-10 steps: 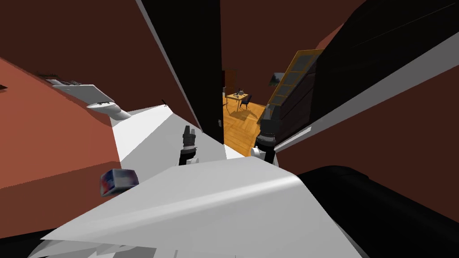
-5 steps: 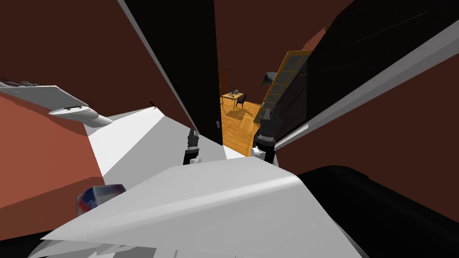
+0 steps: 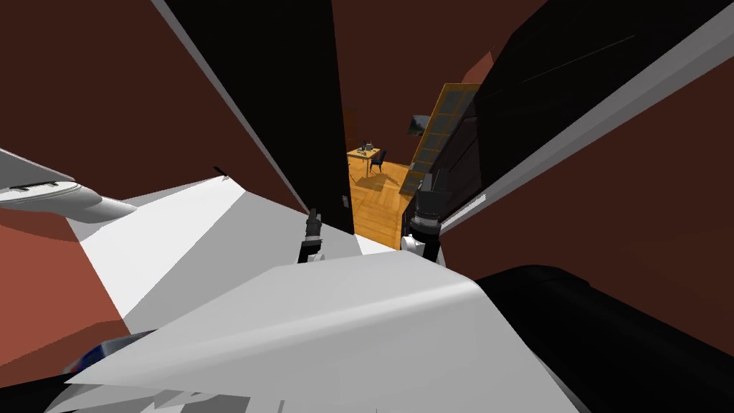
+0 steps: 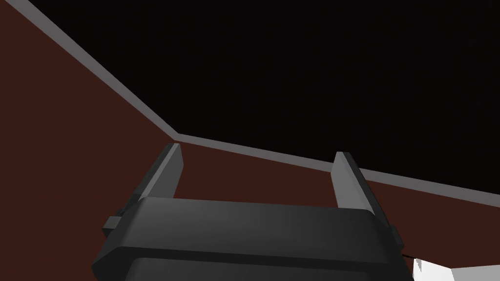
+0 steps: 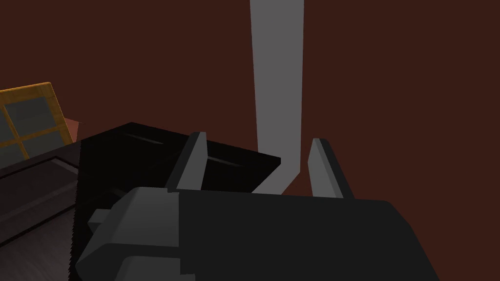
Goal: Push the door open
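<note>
Swinging onward, I keep left end effector (image 4: 258,151) and right end effector (image 5: 258,138) wide, empty.

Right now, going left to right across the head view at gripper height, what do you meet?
White fixture → white floor → left gripper → wooden floor seen through the gap → right gripper → dark panelled door.

place: home | seen: table (image 3: 363,152), chair (image 3: 378,159) (on parquet floor (image 3: 373,209))
</note>
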